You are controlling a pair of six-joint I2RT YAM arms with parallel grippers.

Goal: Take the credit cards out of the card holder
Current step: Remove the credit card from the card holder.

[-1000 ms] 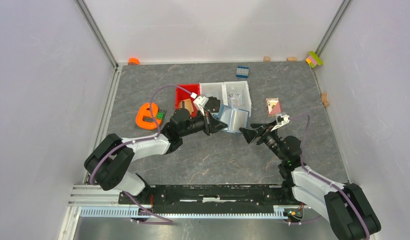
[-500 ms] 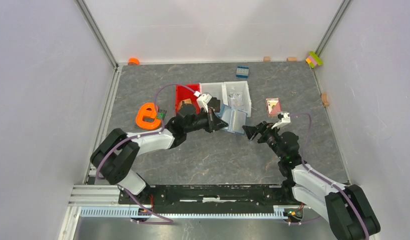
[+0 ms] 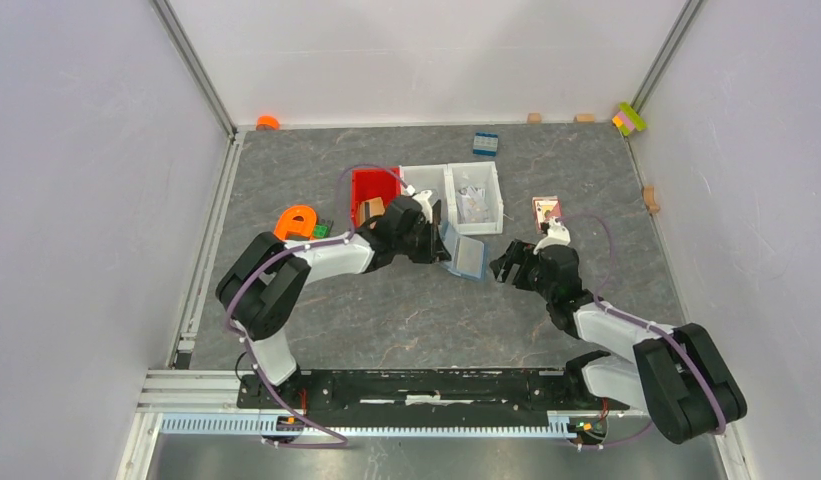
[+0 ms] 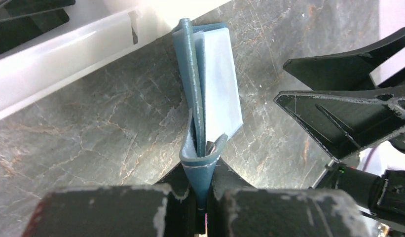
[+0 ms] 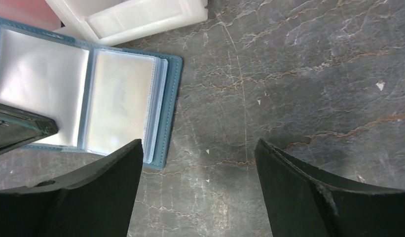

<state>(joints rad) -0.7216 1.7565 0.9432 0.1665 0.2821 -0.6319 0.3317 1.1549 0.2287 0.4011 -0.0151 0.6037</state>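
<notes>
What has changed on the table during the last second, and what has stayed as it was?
The left gripper, shut on the card holder, has carried it a little away from the white bins, toward the near edge. The right gripper has come down and turned, and stays open beside it, holding nothing. The bins and the red bin have not moved.

Left arm (image 3: 321, 262), right arm (image 3: 606, 322): white links, bulky black joint housings, thin purple cable (image 3: 358, 172) looping along each. Left gripper (image 4: 202, 197) blocks scuffed grey; right gripper (image 5: 198, 190) fingers (image 5: 82, 197) black wedges. White wrist piece (image 3: 555, 229), possibly camera mount.
</notes>
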